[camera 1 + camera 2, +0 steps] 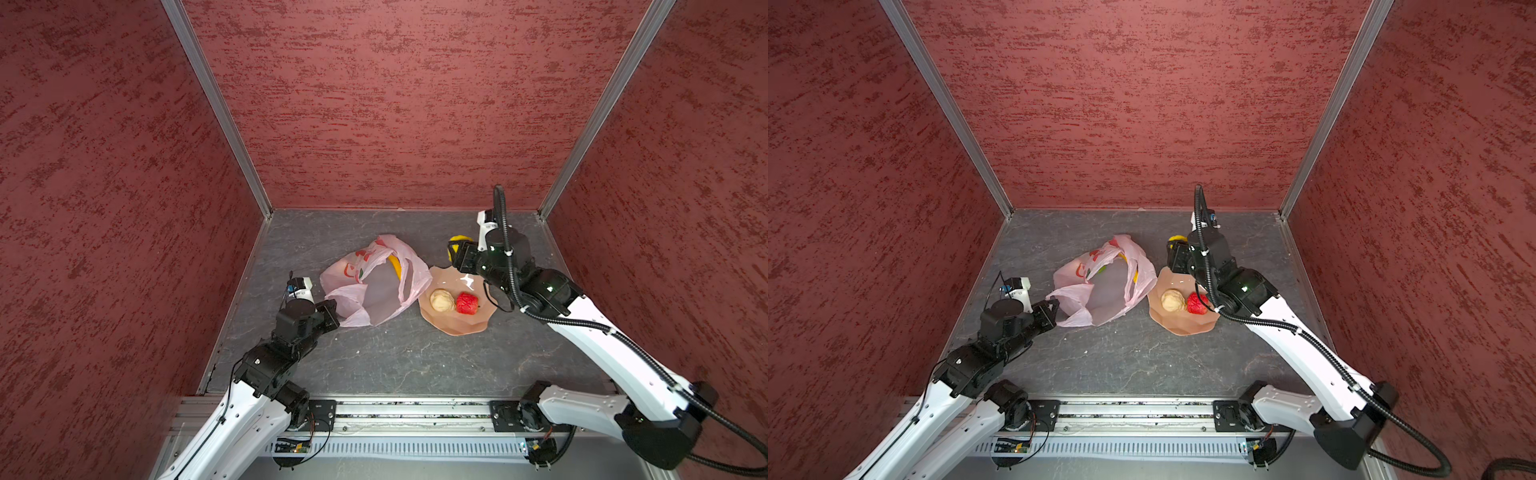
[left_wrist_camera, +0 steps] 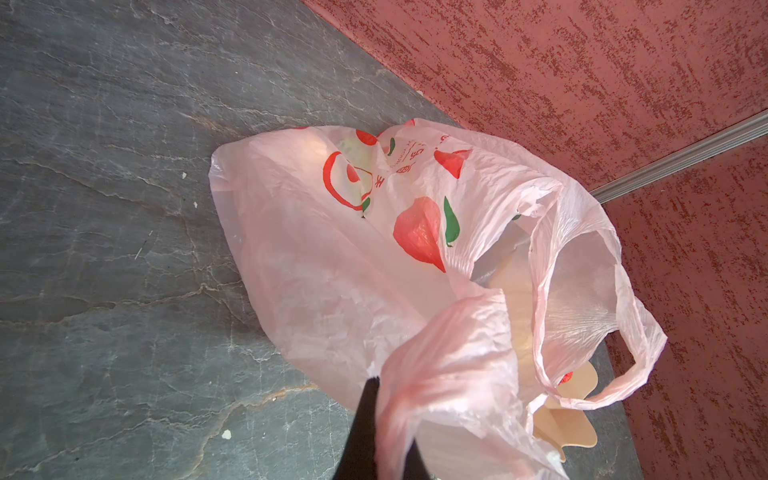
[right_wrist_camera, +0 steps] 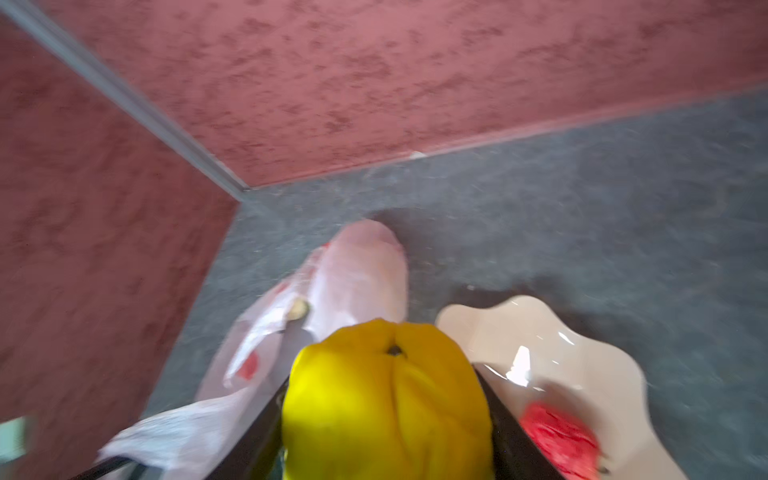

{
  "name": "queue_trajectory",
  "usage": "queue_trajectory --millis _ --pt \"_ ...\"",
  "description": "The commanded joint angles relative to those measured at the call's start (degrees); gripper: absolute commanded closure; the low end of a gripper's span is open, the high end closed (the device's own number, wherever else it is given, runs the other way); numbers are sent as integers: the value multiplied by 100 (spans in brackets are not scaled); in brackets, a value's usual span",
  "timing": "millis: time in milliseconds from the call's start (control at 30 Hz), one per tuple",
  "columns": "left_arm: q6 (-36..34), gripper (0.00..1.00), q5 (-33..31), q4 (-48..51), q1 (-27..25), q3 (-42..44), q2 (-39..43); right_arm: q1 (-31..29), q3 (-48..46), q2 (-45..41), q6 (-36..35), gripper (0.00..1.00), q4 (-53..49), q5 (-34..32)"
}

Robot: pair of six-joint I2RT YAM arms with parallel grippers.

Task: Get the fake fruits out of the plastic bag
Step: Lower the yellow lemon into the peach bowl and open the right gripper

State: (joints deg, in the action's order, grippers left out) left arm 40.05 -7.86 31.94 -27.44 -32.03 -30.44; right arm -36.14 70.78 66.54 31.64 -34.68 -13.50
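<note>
L fingers [image 2: 365,415]: together, pinched on a handle loop of the plastic bag [image 1: 374,282], near-left corner.
R fingers [image 3: 505,419]: clamped either side of the yellow round fruit [image 3: 386,399], held off the counter [image 1: 395,361] by the bowl's far rim, btwn bag & bowl.
Bag: lies crumpled mid-counter, mouth open twd the bowl, touching its rim.
Banana [image 1: 395,266]: inside bag, partly visible at far side.
Bowl [image 1: 453,326]: peach, scalloped, just R of bag.
Contents: beige lumpy fruit [image 1: 441,300] & red fruit [image 1: 467,303], side by side, touching.
</note>
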Motion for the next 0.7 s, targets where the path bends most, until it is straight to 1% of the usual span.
queue_trajectory --millis 0,133,233,500,667 --pt "-102 93 -70 -138 -11 -40 -23 381 -633 201 203 64 -261 -145" --pt "-105 93 -106 -38 -15 -95 -7 614 -1100 557 306 64 245 -110" --pt "-111 93 -128 20 -16 -88 -8 733 -1193 927 299 65 565 -90" --pt "-50 93 -158 69 -15 -67 -41 958 -1023 1921 126 65 1117 37" --pt "-50 93 -199 97 -16 -71 -75 1030 -928 2328 88 65 1322 162"
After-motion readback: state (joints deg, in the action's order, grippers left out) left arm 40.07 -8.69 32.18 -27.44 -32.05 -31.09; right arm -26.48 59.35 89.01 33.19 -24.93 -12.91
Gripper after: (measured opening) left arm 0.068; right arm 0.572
